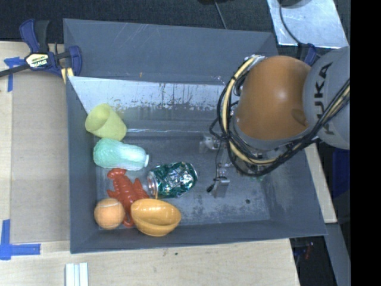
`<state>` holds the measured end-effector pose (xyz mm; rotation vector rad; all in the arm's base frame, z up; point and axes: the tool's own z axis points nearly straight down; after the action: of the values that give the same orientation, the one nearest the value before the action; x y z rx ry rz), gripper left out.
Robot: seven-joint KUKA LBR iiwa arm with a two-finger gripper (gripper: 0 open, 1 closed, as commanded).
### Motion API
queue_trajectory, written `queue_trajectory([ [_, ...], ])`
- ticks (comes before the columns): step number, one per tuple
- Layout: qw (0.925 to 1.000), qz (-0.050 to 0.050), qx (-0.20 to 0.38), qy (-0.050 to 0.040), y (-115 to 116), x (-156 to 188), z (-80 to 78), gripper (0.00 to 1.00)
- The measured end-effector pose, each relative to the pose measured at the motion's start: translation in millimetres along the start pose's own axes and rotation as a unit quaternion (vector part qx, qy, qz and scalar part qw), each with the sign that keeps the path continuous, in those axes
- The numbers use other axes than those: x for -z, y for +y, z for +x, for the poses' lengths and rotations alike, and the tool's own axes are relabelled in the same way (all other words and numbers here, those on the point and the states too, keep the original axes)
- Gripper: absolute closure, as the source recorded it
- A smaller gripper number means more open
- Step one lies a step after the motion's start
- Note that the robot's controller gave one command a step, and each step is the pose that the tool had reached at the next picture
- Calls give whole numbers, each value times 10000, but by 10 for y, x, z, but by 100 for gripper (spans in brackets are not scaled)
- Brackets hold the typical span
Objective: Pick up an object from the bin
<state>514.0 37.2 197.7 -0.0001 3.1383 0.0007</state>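
Note:
My gripper (217,182) hangs low over the bin floor right of centre, under the arm's orange dome, and nothing shows between its fingertips. Just to its left lies a crumpled green and silver drink can (173,179). Further left is a red lobster-like toy (125,189). In front of that lie an orange-yellow bowl-shaped piece (155,215) and an orange ball (109,214).
A pale green oblong toy (119,155) and a yellow-green cup-like shape (105,122) lie along the bin's left wall. The arm and its cables cover the bin's right part. Bare floor lies between the gripper and the front wall.

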Motion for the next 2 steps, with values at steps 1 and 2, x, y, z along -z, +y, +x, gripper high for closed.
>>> queue_trajectory([
  [1, 9945, 0, 1051, -11, 493, -1240, -406, 0],
  [2, 9843, 5, 1767, -46, 526, -366, -408, 0],
])
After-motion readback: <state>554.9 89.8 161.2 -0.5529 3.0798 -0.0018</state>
